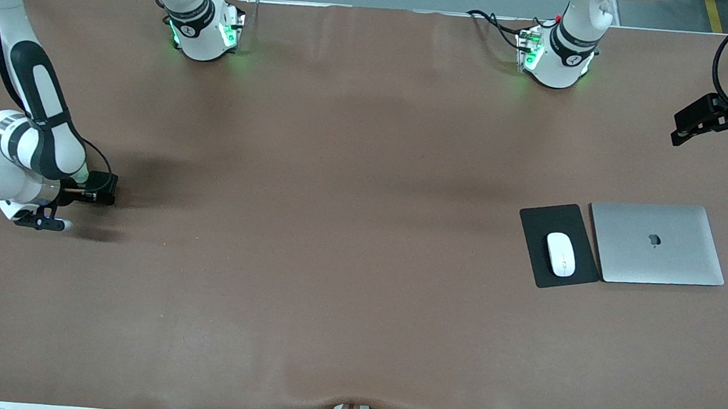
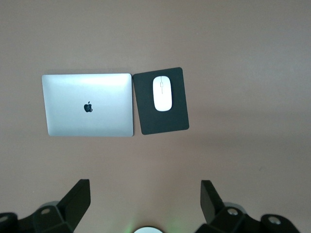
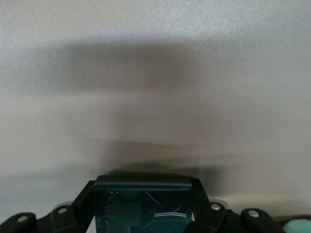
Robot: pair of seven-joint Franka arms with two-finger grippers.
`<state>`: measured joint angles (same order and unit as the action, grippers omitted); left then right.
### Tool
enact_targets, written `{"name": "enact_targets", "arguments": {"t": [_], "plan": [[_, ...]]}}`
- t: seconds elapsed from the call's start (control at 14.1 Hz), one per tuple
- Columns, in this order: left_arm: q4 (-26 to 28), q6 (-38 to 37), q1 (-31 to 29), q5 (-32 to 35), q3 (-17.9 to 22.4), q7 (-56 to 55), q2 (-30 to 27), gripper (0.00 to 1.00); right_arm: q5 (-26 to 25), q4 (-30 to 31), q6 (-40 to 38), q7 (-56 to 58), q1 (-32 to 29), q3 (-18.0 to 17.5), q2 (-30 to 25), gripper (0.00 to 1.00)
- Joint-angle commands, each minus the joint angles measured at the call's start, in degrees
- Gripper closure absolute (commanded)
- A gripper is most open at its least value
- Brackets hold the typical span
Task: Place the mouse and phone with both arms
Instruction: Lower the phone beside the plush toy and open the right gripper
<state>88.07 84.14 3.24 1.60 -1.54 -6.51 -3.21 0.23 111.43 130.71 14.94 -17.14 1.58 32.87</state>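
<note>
The mouse [image 1: 560,254] [image 2: 162,93], a small glossy white oval with a thin grey middle line, lies flat on a black pad just beside a closed silver laptop. The phone [image 3: 142,204], a dark glossy slab, sits clamped between the right gripper's [image 3: 142,191] [image 1: 39,223] jaws, low over the surface at the right arm's end.
</note>
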Motion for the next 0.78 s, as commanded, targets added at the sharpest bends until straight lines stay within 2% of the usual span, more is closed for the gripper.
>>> {"name": "enact_targets", "arguments": {"t": [0.0,0.07,0.36,0.71], "plan": [[4.0,3.2,-2.4,-0.4,-0.3,0.4,-3.1,0.00,-1.2,0.3,0.1,0.2,-0.9,-0.9,0.1,0.31],[3.5,3.2,-2.2,-0.4,-0.3,0.4,-2.8,0.00,-1.4,0.3,0.0,0.4,-0.8,-0.9,0.1,0.00],[2.5,3.1,-1.8,-0.3,-0.7,0.5,-2.1,0.00,-1.9,-0.2,-2.6,1.0,-0.1,-0.9,-1.1,0.00],[2.5,3.1,-1.8,-0.2,-0.7,0.7,-1.6,0.00,-2.5,-1.0,-3.4,0.3,4.5,-1.2,-7.5,0.00]]}}
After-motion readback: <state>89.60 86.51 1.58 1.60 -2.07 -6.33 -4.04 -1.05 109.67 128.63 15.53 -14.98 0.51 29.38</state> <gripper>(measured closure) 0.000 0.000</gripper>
